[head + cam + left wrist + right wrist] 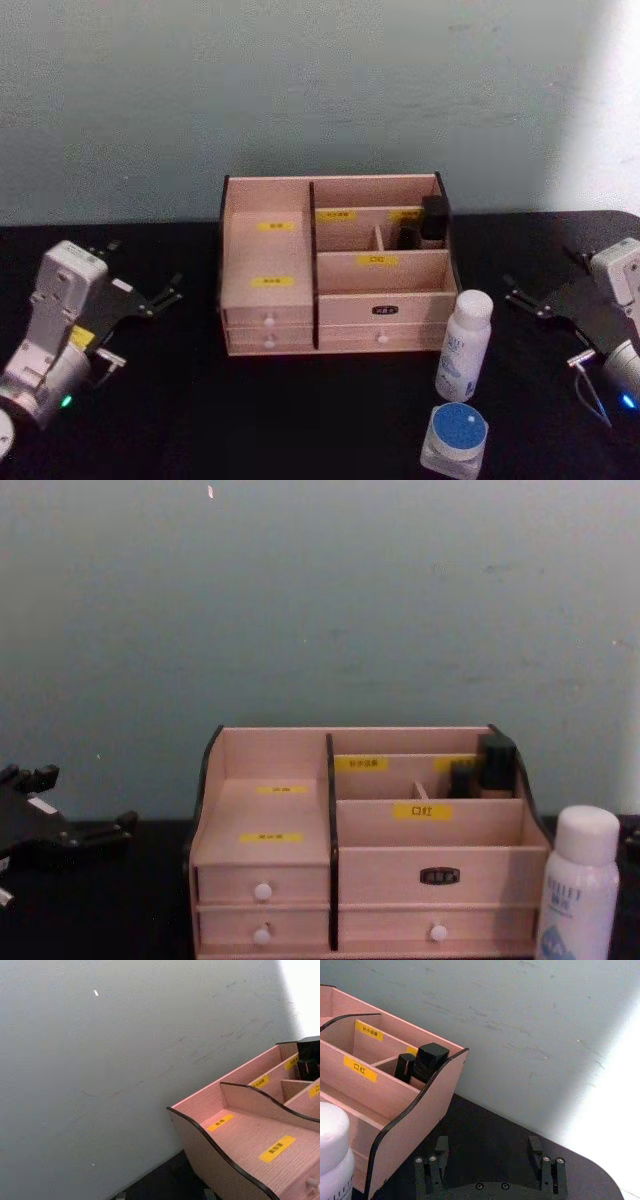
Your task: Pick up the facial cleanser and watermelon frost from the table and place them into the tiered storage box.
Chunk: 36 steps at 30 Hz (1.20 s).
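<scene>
The tiered storage box (pixel 268 262) stands at the middle of the black table, its drawers facing me. The facial cleanser (pixel 464 345) stands upright just off the box's front right corner, and its white cap (pixel 331 1142) shows in the right wrist view. In front of it sits the watermelon frost (pixel 455 438), blue lid up. My right gripper (pixel 522 298) hovers open to the right of the cleanser, apart from it. My left gripper (pixel 168 292) hovers open to the left of the box, holding nothing.
Small dark bottles (pixel 432 220) stand in the box's back right compartment. A pale wall rises right behind the box. Bare black table (pixel 250 420) lies in front of the box and on both sides.
</scene>
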Each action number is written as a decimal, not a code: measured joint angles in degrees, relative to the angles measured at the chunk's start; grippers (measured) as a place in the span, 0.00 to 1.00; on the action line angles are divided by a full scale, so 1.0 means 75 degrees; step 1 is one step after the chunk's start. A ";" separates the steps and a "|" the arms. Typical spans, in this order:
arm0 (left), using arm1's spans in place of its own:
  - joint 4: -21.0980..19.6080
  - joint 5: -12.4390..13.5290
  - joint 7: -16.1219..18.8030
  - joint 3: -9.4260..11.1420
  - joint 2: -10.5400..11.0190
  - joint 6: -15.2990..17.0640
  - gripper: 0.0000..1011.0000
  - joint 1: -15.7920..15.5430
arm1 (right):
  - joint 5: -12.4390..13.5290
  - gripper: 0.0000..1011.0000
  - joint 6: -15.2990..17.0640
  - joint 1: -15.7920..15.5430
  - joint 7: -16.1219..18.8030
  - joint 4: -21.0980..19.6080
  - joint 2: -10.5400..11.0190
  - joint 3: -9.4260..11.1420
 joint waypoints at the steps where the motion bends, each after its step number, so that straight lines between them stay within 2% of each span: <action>1: 0.0000 0.0000 0.0000 0.0000 0.0000 0.0000 0.99 0.0000 | 0.0000 0.99 0.0000 0.0000 0.0000 0.0000 0.0000 0.0000; 36: 0.0000 0.0000 0.0000 0.0000 0.0001 0.0000 0.99 0.0000 | 0.0000 0.99 0.0000 0.0000 0.0000 0.0000 0.0000 0.0000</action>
